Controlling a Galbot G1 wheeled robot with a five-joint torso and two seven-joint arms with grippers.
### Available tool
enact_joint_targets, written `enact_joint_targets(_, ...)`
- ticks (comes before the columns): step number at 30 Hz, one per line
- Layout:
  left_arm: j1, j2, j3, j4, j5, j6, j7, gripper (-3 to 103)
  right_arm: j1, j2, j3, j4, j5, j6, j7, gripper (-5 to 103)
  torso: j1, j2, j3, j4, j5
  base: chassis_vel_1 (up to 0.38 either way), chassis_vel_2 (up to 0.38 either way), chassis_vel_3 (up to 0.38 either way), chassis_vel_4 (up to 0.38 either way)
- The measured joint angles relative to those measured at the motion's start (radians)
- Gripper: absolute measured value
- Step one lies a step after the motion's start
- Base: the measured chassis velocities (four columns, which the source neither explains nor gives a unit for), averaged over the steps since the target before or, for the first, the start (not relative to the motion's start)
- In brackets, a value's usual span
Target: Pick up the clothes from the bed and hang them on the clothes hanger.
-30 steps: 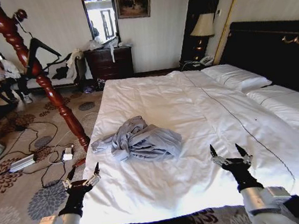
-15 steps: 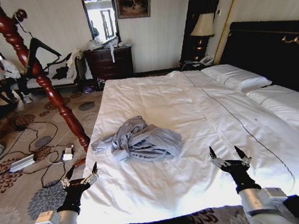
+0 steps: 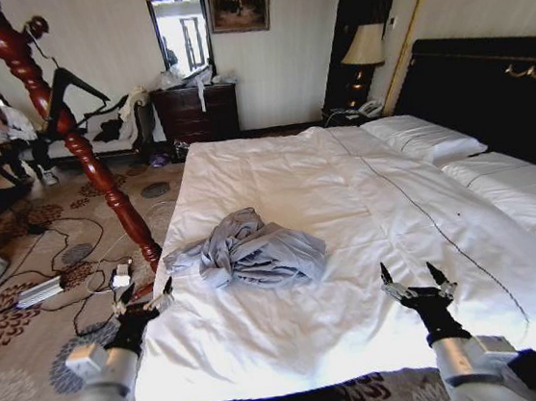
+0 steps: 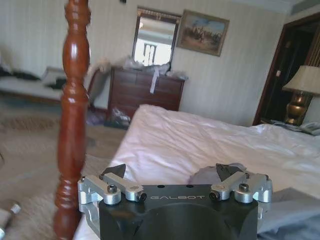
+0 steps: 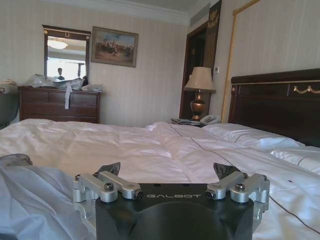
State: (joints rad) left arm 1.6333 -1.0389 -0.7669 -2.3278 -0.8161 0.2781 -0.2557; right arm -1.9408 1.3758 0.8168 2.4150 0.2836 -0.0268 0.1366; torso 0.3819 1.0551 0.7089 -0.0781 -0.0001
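the clothes (image 3: pixel 250 251) lie crumpled in a loose blue-grey heap on the near left part of the bed (image 3: pixel 346 201), ahead of both claws and nearer the left one, just up and inward from its tips. nothing touches the shirt yet. in the left wrist view a fold of the clothes (image 4: pixel 210 175) shows just beyond the claw's tips, so it is close but apart.

over the last second the left gripper (image 3: pixel 144 300) has crept forward at about the same height along the bed's left edge, to a spot nearer the heap; its forearm has swung outward over the carpet. the right gripper (image 3: pixel 418 282) has barely shifted, only settling a touch lower over the white duvet. judged from this, the left arm is starting the reach for the shirt, and the pickup itself is not yet begun.

the left claw stands spread, its two dark tips wide apart and pointing toward the dresser wall, empty. the right claw is likewise spread and empty, hovering low over bare duvet well to the right of the heap, wrist level, tips forward.

beyond the left claw, off the bed, rises the red wooden post (image 3: pixel 66 127), with a thin black clothes hanger (image 3: pixel 76 92) on it, well away from the shirt.
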Motion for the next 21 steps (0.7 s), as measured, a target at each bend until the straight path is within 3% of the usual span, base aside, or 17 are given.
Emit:
enact_joint_targets(8, -0.272, 0.105, 0.164, 0.169, -0.186, 0.083, -0.085, 100, -0.016, 0.027, 0.020, 0.018, -0.015, -0.015, 0.016, 100, 0.000, 0.000, 0.000, 0.0004, -0.0001, 0.000, 0.000, 0.000, 0.000)
enact_joint_targets(11, -0.448, 0.130, 0.265, 0.266, -0.268, 0.121, -0.114, 100, -0.035, 0.042, 0.026, 0.031, -0.033, -0.015, 0.021, 100, 0.000, 0.000, 0.000, -0.0002, 0.0000, 0.000, 0.000, 0.000, 0.000)
enact_joint_targets(15, -0.577, 0.132, 0.343, 0.347, -0.329, 0.154, -0.134, 100, -0.039, 0.051, 0.030, 0.036, -0.044, -0.016, 0.024, 100, 0.000, 0.000, 0.000, 0.0004, 0.0001, 0.000, 0.000, 0.000, 0.000)
enact_joint_targets(17, -0.700, 0.114, 0.415, 0.440, -0.391, 0.189, -0.157, 100, -0.043, 0.063, 0.032, 0.036, -0.058, -0.020, 0.027, 100, 0.000, 0.000, 0.000, 0.0004, 0.0001, 0.000, 0.000, 0.000, 0.000)
enact_joint_targets(18, -0.700, 0.114, 0.415, 0.440, -0.391, 0.189, -0.157, 100, -0.043, 0.063, 0.032, 0.036, -0.058, -0.020, 0.027, 100, 0.000, 0.000, 0.000, 0.0004, 0.0001, 0.000, 0.000, 0.000, 0.000)
enact_joint_targets(21, -0.823, 0.063, 0.463, 0.556, -0.475, 0.241, -0.189, 100, -0.059, 0.078, 0.037, 0.035, -0.078, -0.020, 0.028, 100, 0.000, 0.000, 0.000, 0.0000, 0.0000, 0.000, 0.000, 0.000, 0.000)
